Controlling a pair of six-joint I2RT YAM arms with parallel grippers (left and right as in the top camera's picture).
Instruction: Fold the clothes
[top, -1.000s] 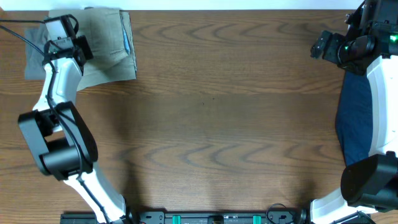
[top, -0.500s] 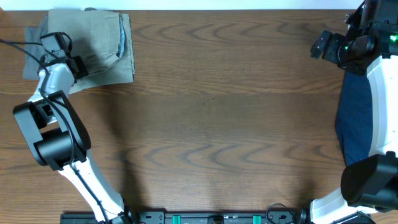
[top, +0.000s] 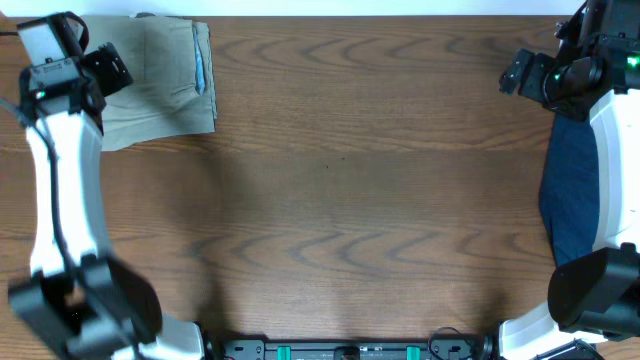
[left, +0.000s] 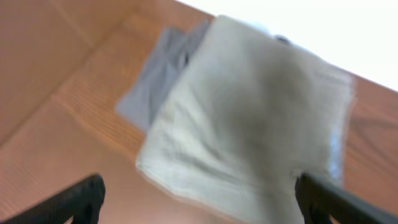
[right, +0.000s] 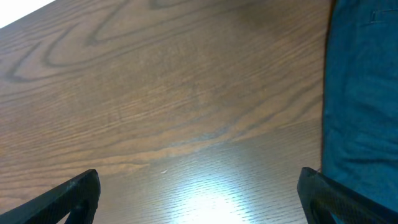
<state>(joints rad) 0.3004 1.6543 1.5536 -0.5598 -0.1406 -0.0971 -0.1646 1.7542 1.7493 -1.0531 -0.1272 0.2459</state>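
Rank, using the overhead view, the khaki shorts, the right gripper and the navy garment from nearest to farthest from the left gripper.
1. The khaki shorts: far-left corner, right beside the left gripper.
2. The right gripper: across the table, far right.
3. The navy garment: right edge, partly under the right arm.

The folded soft khaki-beige cloth shorts (top: 165, 85) lie flat, right under and in front of the left gripper (left: 198, 194). A thin pale blue strip (top: 200, 66) shows along one edge. A flat grey cloth (left: 155, 81) peeks out from under them, off to the left. A dark navy cloth (right: 364, 93) lies spread out just right of the right gripper (right: 198, 194)
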